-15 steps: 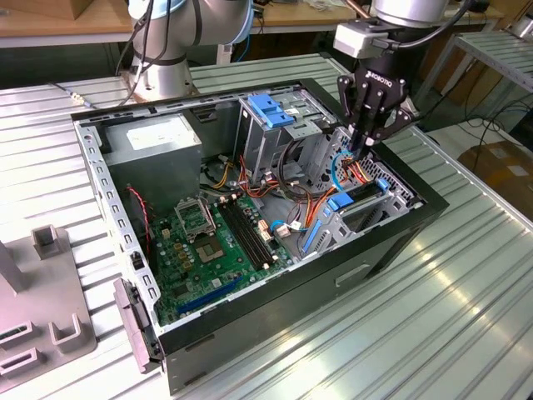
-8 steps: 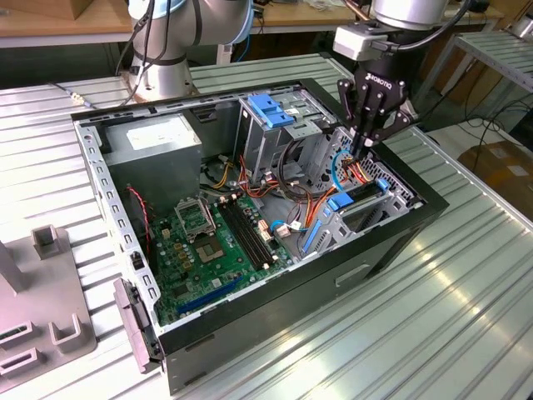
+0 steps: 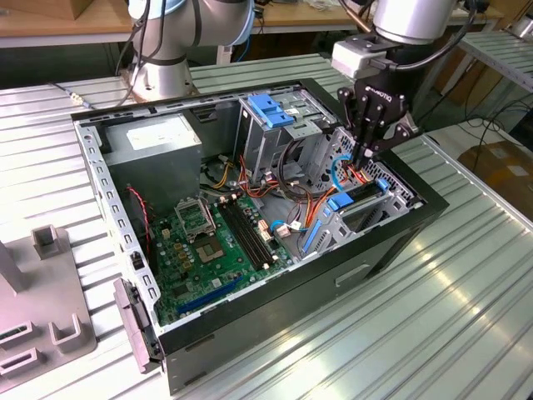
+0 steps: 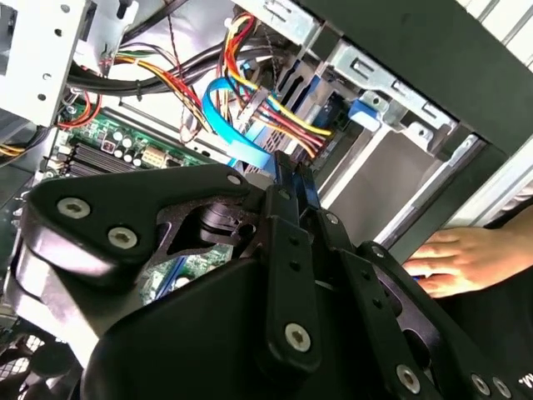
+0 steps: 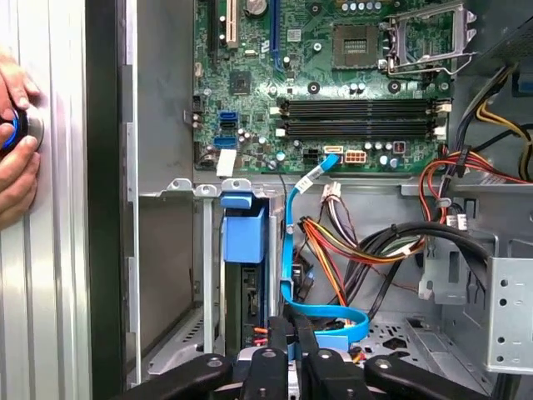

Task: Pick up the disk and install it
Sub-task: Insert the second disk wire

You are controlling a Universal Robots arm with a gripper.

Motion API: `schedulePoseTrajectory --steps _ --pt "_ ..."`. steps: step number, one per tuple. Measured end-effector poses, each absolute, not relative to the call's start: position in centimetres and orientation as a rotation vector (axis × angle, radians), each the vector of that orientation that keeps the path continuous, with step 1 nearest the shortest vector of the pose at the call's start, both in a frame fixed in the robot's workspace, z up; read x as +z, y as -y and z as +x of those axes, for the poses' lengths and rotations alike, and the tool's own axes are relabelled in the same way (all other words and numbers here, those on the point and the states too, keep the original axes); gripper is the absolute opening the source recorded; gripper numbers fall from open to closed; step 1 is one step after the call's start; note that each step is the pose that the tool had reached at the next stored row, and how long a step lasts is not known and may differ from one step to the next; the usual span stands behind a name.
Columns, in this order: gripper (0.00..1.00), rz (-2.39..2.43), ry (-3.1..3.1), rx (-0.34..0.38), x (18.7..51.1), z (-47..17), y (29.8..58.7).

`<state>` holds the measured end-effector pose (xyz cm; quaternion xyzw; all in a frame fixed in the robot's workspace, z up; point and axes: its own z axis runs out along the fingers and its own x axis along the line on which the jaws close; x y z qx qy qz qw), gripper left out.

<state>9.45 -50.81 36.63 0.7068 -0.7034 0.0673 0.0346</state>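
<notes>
Open computer case [image 3: 391, 242] rests on ribbed metal table [image 3: 466, 308].

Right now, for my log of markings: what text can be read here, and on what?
No text can be quoted reliably.
Lettering on the gripper: too blurred.
White tag on the blue cable: print too small.
Motherboard markings: too small.
Power supply sticker: washed out, unreadable.
</notes>
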Motion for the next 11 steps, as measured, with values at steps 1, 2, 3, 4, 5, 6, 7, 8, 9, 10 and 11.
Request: schedulePoseTrajectory --steps 1,2,3,4,5,6,7,8,9,10,11 --pt "0.16 2.176 2.167 0.213 36.6 9.1 50.8" --pt "0.16 2.178 2.170 0.217 36.5 8.9 50.9" --pt "0.16 2.180 2.172 0.219 36.5 8.8 51.0" --pt "0.16 2.183 2.175 0.221 36.4 8.7 51.1" --pt "0.16 2.185 2.178 0.222 36.4 8.6 51.3" --pt "0.16 2.187 2.181 0.222 36.4 8.6 51.4" --pt "0.16 2.190 2.183 0.221 36.3 8.5 51.6" --pt "0.16 2.192 2.185 0.221 36.2 8.5 52.0" --pt "0.16 2.192 2.187 0.223 36.2 8.5 52.4" --pt "0.16 2.193 2.188 0.226 36.1 8.5 52.6" --pt "0.16 2.195 2.191 0.231 36.1 8.5 52.9"
